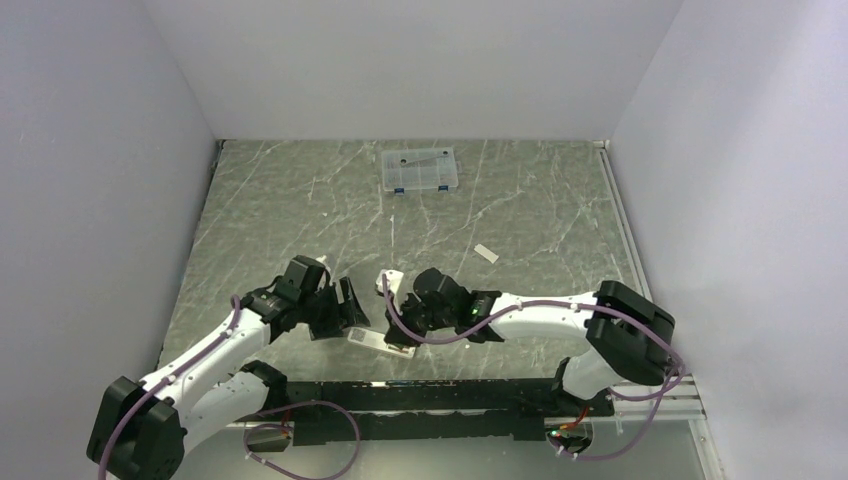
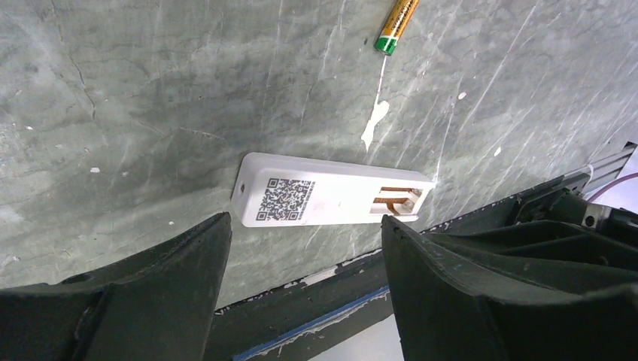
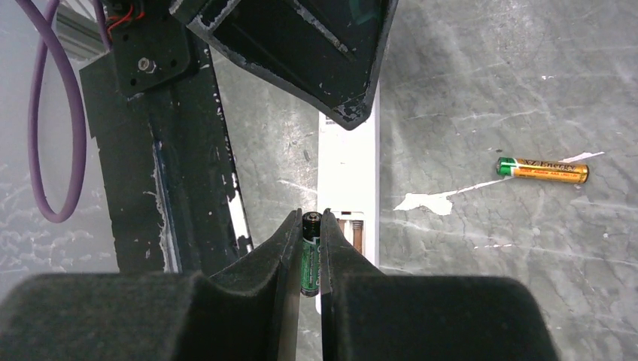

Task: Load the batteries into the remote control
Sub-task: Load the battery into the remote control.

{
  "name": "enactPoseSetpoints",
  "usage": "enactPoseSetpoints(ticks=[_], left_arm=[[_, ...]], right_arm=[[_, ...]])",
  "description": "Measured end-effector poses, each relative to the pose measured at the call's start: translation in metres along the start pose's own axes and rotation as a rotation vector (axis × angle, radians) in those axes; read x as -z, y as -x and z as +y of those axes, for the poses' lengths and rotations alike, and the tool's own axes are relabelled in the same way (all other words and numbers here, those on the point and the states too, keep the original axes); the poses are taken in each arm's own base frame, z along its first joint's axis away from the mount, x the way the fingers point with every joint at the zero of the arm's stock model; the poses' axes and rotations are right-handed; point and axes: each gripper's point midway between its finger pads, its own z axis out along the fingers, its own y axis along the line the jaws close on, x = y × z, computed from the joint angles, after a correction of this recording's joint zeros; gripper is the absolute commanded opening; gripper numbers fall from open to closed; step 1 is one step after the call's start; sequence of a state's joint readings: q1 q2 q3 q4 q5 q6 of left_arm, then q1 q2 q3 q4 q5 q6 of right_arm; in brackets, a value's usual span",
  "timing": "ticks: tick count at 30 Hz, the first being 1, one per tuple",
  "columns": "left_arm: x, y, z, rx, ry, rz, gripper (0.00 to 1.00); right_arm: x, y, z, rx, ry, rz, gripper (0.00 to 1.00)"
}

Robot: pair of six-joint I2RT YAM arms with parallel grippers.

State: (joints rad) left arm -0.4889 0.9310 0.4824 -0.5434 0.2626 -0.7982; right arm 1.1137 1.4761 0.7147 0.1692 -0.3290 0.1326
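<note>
Your remote control (image 2: 331, 197) lies flat on the counter (image 1: 280, 200), back side up, close to the near edge and just in front of the black rail that carries the arm bases. A QR-code sticker sits towards one end of its back. At the other end the battery compartment (image 2: 395, 203) is uncovered, with copper-coloured contacts showing inside. Your right gripper (image 3: 311, 218) has its jaws closed almost together on a battery (image 3: 310, 256), a dark green-and-black cell pinched lengthwise between the fingers. It hangs right beside the compartment end of the remote; you cannot tell from these views whether it touches the remote. Your left gripper (image 2: 305, 226) hovers over the remote with its jaws spread wide and nothing between them, both fingers on the same long side of the white body and neither touching it. A second battery (image 3: 543, 171), orange with a green end, lies loose on the counter apart from the remote on the side away from the rail, next to a white streak in the stone pattern. Farther out, a small white cover piece (image 1: 486, 253) lies flat by itself, and a clear plastic box with blue latches (image 1: 420, 170) stands near the back wall.
</note>
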Motion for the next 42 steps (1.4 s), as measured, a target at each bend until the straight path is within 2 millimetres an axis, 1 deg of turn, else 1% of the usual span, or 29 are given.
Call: enactPoseSetpoints(ticks=[7,25,42], left_arm=[[0.001,0.001,-0.001,-0.001,-0.004,-0.005,0.78],[0.001,0.000,0.000,-0.003,-0.006,-0.007,0.78],[0.001,0.000,-0.001,-0.003,-0.007,-0.007,0.77]], right_arm=[[-0.008,-0.011,0.000,0.005,0.020,0.022,0.00],[-0.019,-0.025,-0.007,0.015,0.017,0.047,0.00],[-0.017,-0.025,-0.011,0.019,-0.008,0.039,0.00]])
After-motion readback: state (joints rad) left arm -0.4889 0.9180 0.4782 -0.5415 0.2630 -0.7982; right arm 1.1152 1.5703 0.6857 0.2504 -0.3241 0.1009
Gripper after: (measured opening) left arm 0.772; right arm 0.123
